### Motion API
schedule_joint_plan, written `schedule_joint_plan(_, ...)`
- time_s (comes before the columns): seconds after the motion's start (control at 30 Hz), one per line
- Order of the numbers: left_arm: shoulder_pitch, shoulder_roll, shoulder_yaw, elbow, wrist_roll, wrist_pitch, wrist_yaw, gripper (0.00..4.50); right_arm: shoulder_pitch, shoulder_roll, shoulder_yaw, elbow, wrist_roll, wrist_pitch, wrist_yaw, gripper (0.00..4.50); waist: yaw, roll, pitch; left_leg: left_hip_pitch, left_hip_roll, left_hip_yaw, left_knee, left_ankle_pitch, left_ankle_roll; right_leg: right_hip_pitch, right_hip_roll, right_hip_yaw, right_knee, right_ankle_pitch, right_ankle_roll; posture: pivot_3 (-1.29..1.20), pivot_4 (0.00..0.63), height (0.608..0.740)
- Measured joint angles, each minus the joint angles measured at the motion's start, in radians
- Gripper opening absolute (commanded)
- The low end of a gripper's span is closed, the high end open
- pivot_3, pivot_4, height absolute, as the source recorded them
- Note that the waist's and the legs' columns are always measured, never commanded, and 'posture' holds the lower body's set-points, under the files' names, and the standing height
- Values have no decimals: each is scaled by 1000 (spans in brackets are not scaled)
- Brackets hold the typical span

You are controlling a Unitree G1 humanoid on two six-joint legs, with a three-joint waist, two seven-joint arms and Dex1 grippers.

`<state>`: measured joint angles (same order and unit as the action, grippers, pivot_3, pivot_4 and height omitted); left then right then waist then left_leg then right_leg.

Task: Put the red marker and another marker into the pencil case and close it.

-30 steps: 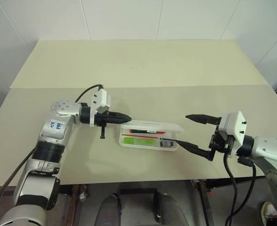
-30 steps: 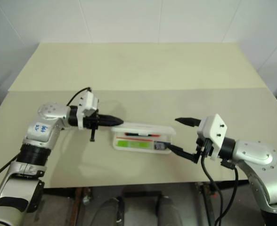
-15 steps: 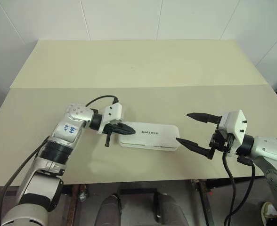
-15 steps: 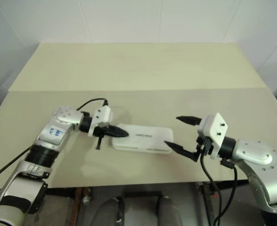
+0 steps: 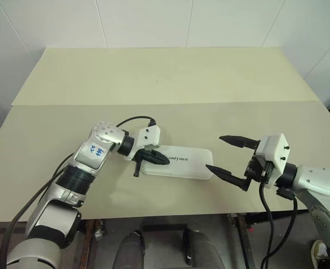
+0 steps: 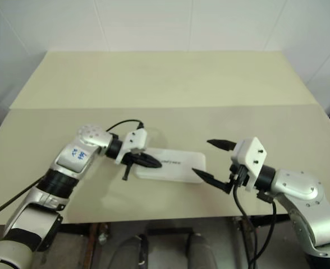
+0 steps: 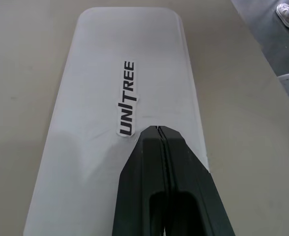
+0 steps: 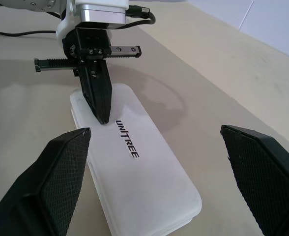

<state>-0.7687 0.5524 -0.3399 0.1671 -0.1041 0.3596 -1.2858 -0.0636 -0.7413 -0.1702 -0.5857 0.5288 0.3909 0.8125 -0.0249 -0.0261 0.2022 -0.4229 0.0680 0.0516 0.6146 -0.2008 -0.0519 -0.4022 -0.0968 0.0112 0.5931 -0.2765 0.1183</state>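
The white pencil case lies flat near the table's front edge, its lid down and the dark lettering facing up. My left gripper is shut, and its tip rests on the lid at the case's left end, beside the lettering. The right wrist view shows the left gripper pressing down on the case. My right gripper hangs open just off the case's right end, touching nothing. The red marker and the other marker are hidden.
The case rests on a beige table with a seam running across its middle. A black cable loops over my left wrist. White wall panels stand behind the table's far edge.
The case's lid, open a second ago with markers showing inside, is now down flat. My left gripper moved right and down onto the lid. The right gripper stayed put.
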Motion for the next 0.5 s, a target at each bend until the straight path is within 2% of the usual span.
schedule_joint_plan(0.3, 62, 48, 46, -15, -11, -26, 17, 25, -10, 0, 0, -1, -1, 0, -12, 4500, -2, -1, -1, 1, 0, 0, 1, 0, 1, 2, 0, 0, 0, -1, -2, 0, 150, 740)
schedule_joint_plan(0.5, 91, -21, 101, 8, -70, 7, 57, 25, -34, 0, 1, 0, 0, 0, -10, 4500, -1, -1, -1, 1, 0, -1, 2, 1, 2, 3, 0, 0, -1, 0, -2, 0, 150, 740)
